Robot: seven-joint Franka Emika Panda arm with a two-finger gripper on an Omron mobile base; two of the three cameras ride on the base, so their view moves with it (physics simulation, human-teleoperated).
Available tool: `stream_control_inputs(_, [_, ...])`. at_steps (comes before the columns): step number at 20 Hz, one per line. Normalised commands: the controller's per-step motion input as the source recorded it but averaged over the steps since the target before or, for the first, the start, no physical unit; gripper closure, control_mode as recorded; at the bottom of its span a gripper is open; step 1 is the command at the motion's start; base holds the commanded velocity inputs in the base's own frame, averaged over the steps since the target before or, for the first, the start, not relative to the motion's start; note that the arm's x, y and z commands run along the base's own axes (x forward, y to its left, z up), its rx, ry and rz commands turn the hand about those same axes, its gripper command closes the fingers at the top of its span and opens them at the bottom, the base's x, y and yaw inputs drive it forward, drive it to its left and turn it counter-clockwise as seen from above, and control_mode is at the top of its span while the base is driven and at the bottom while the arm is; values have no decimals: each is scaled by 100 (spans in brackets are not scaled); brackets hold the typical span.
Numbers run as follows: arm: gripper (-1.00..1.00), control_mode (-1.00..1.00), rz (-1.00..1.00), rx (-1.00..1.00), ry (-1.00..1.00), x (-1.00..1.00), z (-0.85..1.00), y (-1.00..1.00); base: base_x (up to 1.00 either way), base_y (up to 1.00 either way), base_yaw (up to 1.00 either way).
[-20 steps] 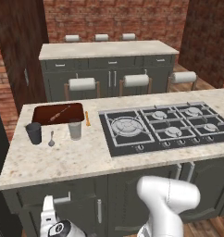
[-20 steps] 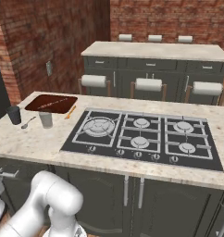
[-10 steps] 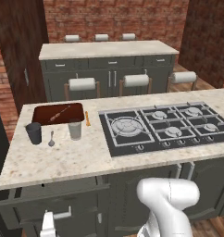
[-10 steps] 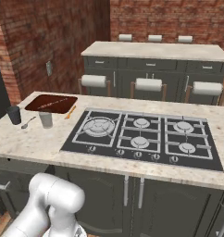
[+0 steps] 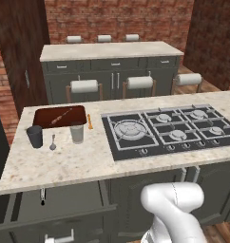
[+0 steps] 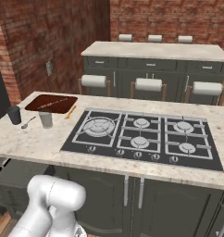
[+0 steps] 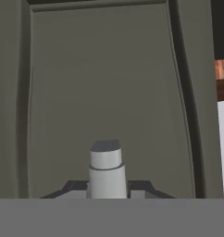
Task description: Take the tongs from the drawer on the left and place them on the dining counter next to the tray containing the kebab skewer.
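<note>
Drawer (image 5: 55,209): wide, shallow, dark grey-green, pulled out under the counter's left end; silver bar handle (image 5: 58,236) at its front edge.
Tongs: cannot make them out; the drawer's inside is dark.
Gripper (image 7: 108,185): fingertips shut on the handle, seen in the hand view against the flat grey-green drawer front.
Tray (image 5: 59,116): dark reddish-brown, low rim, at the counter's far left; skewer (image 5: 61,116) lies slanted in it.
Counter (image 5: 79,159): beige speckled stone with a black hob (image 5: 169,130).
Beside the tray: 2 cups, 1 dark (image 5: 34,136), 1 grey (image 5: 77,132); spoon (image 5: 53,142) between them; orange stick (image 5: 89,121).
Room: red brick walls, second worktop (image 5: 110,49) behind, 6 stools.
</note>
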Motion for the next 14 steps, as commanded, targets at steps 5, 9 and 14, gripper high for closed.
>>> stream_control_inputs(5, [100, -100, 0, 4, 0, -76, 0, 0, 0, 0, 0])
stream_control_inputs(9, [100, -100, 0, 3, 0, -73, 0, 0, 0, 0, 0])
stream_control_inputs(14, [100, -100, 0, 2, 0, -62, 0, 0, 0, 0, 0])
